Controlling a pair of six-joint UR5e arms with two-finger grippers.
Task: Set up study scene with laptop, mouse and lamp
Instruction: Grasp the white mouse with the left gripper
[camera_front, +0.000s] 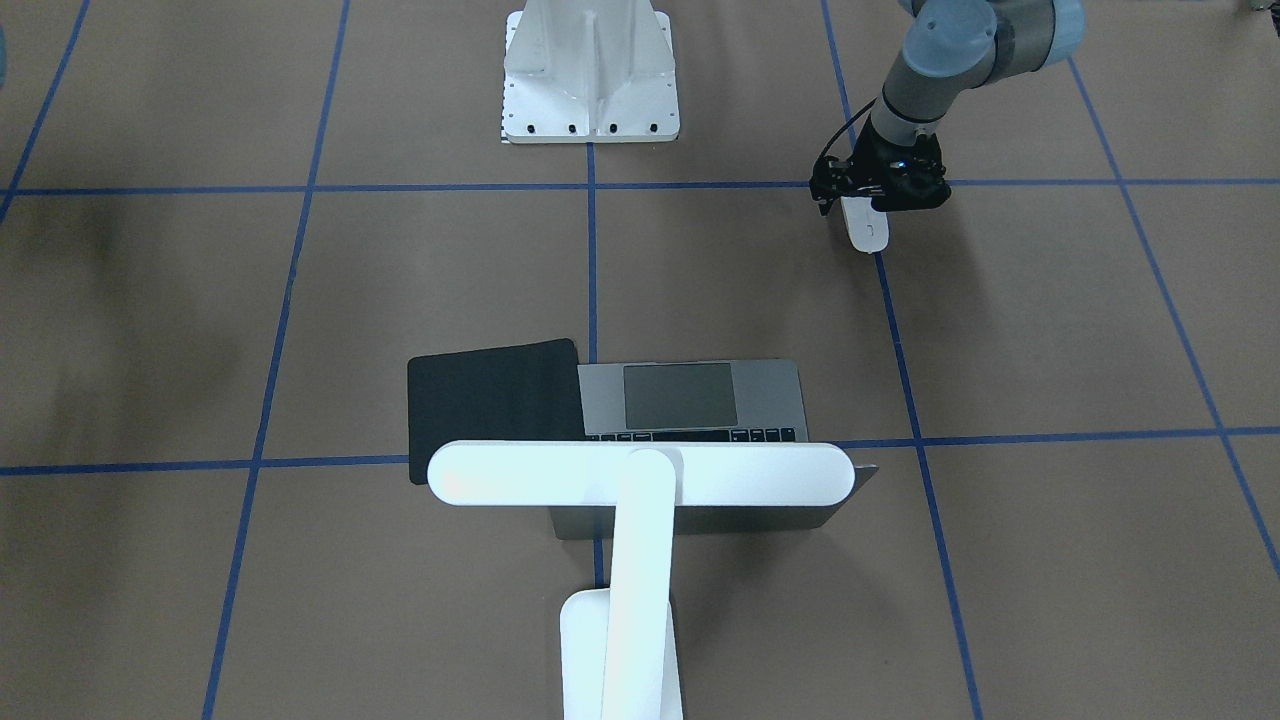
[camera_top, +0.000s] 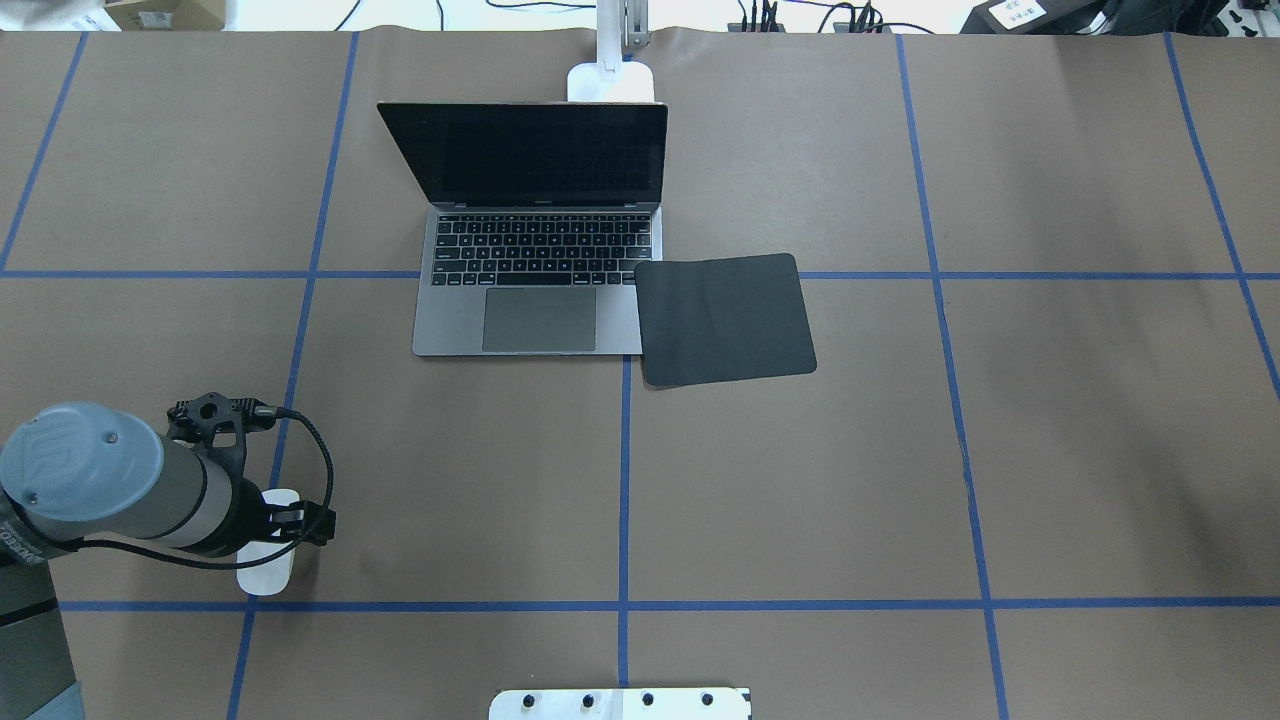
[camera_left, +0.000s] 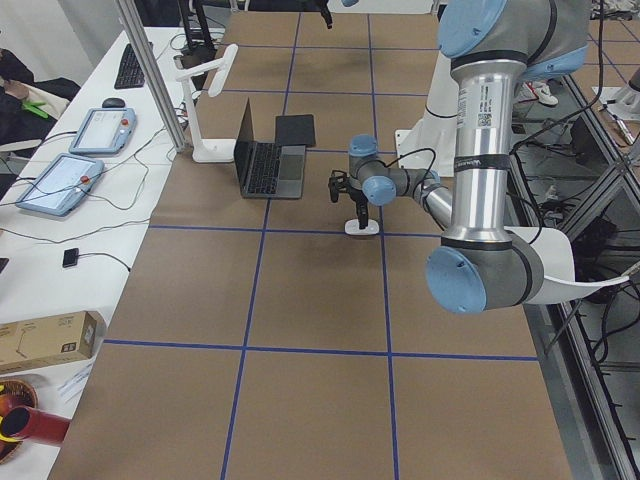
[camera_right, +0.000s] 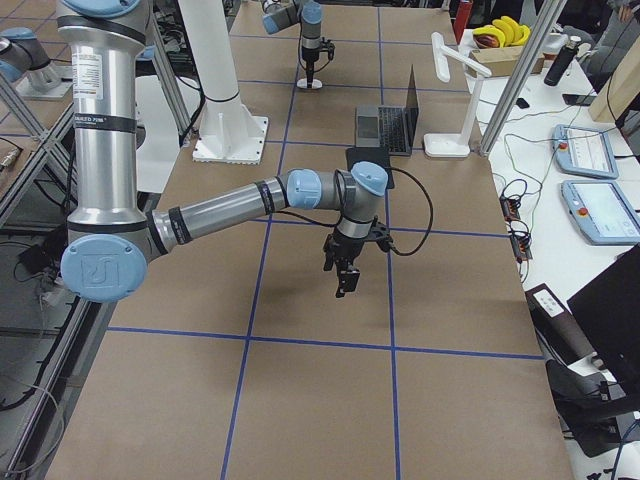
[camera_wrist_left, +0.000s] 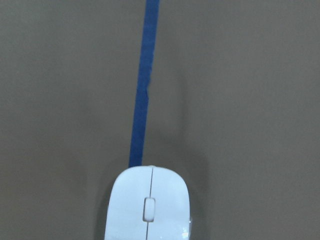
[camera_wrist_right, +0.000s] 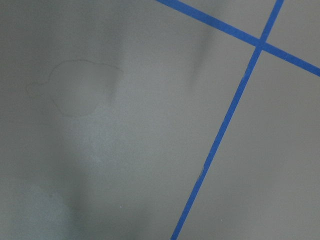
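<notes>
The space-grey laptop (camera_top: 540, 300) stands open at the table's far middle, its trackpad toward me (camera_front: 680, 395). The white lamp (camera_front: 640, 475) stands behind it, its light bar over the screen edge and its base (camera_top: 612, 82) at the table's far edge. The white mouse (camera_top: 265, 575) lies at the near left on a blue tape line and fills the bottom of the left wrist view (camera_wrist_left: 147, 207). My left gripper (camera_front: 860, 203) points down onto it and is wide open above it. My right gripper (camera_right: 343, 282) hangs above bare table, and it is wide open.
A flat black mat (camera_top: 725, 318) lies against the laptop's right side. A white ribbed mount (camera_front: 590, 75) stands at the table's near edge. Blue tape lines grid the brown table cover. Tablets and cables sit on a side bench (camera_left: 70, 170).
</notes>
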